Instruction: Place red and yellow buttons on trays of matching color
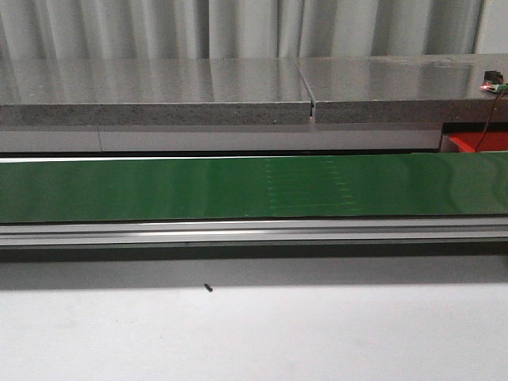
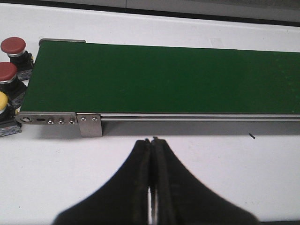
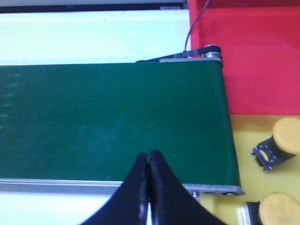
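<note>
In the left wrist view, two red buttons point(image 2: 12, 46) point(image 2: 7, 71) and one yellow button point(image 2: 2, 101) stand on the white table by the end of the green conveyor belt point(image 2: 159, 77). My left gripper point(image 2: 152, 139) is shut and empty over the table, just in front of the belt's rail. In the right wrist view, a glossy red tray point(image 3: 262, 61) and a yellow tray point(image 3: 248, 131) lie past the belt's other end. Two yellow buttons point(image 3: 286, 134) point(image 3: 276, 208) lie on the yellow tray. My right gripper point(image 3: 149, 152) is shut and empty over the belt point(image 3: 112, 117). Neither gripper shows in the front view.
In the front view, the belt point(image 1: 254, 186) runs across the table with a metal rail point(image 1: 254, 232) along its near side. A grey stone ledge point(image 1: 159, 95) lies behind it. A small circuit board with a red light point(image 1: 494, 83) sits at its right end, above a corner of the red tray point(image 1: 476, 141).
</note>
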{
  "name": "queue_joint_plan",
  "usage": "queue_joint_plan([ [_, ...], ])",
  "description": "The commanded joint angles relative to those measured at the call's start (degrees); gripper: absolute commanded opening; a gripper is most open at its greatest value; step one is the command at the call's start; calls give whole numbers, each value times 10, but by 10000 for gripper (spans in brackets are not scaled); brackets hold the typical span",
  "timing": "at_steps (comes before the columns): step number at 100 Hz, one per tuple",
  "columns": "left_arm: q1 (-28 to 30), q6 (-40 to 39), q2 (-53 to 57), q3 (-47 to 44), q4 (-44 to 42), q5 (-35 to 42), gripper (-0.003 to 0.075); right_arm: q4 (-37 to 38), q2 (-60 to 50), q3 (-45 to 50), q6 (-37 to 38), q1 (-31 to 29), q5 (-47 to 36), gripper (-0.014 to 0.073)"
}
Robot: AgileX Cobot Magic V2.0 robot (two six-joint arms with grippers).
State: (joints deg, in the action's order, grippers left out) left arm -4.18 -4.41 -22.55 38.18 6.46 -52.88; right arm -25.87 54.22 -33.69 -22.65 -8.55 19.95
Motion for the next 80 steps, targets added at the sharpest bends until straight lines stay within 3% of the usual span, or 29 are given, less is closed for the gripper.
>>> queue_joint_plan([
  [1, -4, -2, -6, 14, 7, 37, -20, 1, -25, -13, -5, 13, -32, -66],
  [80, -4, -2, -6, 14, 14, 43, -20, 1, -239, 90, -5, 34, -59, -66],
])
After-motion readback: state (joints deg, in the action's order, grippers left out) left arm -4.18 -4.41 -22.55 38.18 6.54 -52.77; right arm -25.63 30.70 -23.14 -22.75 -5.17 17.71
